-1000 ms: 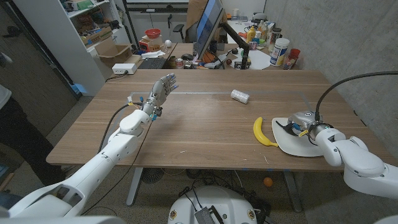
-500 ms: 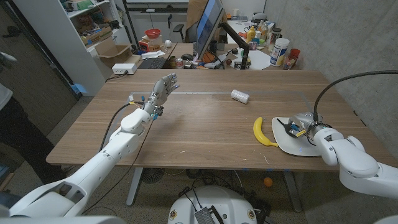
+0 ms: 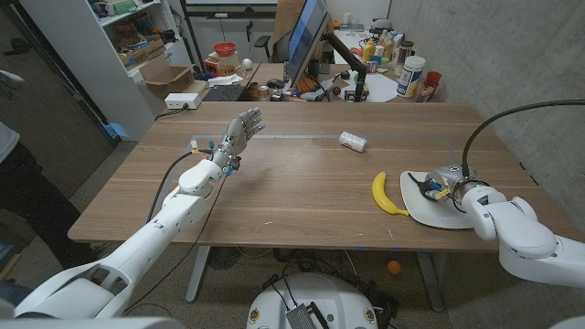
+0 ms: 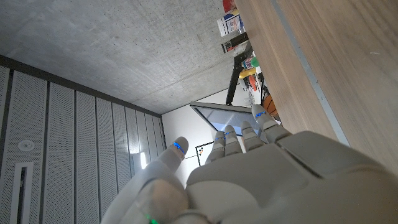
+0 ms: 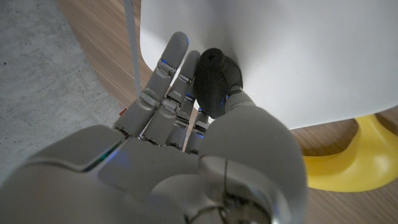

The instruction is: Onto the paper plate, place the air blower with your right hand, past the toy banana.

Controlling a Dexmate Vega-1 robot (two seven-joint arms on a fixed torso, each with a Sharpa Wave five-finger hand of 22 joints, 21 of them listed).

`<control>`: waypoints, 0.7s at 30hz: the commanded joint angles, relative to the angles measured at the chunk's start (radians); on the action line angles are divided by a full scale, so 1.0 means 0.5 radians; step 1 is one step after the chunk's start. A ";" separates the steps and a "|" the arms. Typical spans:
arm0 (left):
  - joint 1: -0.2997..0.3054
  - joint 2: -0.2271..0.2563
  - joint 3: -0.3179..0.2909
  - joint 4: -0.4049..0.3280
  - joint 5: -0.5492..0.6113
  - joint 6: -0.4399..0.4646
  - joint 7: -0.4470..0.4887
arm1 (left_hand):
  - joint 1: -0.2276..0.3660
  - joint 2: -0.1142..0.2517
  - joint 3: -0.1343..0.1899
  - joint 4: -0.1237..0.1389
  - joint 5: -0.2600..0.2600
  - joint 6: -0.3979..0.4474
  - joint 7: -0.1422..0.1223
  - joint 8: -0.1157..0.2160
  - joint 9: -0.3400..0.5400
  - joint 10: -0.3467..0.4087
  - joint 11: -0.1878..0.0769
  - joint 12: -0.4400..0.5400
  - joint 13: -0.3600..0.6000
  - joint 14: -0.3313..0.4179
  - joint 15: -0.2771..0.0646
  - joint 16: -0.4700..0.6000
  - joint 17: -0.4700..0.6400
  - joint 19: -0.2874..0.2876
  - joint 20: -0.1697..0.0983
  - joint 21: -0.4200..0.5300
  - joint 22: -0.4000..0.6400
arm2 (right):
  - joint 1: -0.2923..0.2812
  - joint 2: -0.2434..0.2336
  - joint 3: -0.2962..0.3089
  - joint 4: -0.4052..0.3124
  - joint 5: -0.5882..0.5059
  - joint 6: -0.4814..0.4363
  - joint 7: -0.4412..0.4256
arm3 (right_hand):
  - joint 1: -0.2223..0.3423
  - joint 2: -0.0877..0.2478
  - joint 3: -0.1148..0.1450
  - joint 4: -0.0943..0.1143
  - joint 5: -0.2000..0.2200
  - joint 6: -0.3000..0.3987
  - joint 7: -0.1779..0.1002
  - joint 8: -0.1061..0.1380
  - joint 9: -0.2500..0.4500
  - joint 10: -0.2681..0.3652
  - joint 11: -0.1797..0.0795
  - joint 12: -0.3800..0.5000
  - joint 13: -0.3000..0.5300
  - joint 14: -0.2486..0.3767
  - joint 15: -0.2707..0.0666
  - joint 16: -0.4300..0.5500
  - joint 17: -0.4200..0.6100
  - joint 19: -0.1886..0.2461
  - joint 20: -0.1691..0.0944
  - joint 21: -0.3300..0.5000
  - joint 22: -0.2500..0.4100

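Over on the left, the left hand [image 3: 239,129] is hovering above the table [image 3: 292,183] with fingers spread, holding nothing. Rightward, the toy banana [image 3: 387,196] is lying just beside the paper plate [image 3: 428,212]. There the right hand [image 3: 441,185] is gripping the black air blower [image 5: 215,82] between its fingers [image 5: 166,87] and thumb, over the plate; most of the blower is hiding behind the hand.
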 commanded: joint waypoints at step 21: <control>-0.011 -0.011 0.009 0.013 -0.002 -0.004 -0.014 | 0.000 0.207 0.007 -0.011 0.002 -0.015 0.003 0.002 0.004 -0.002 0.007 0.001 0.006 0.005 0.011 0.008 0.007 0.015 0.020 -0.003 0.008 | 0.019 -0.168 0.052 -0.101 0.225 -0.103 -0.046 | -0.177 -0.109 -0.109 0.063 0.032 -0.094 0.047 0.006 -0.062 -0.126 0.018 -0.220 -0.138 -0.191 -0.128 0.027 -0.219 0.026 -0.017 -0.046 0.000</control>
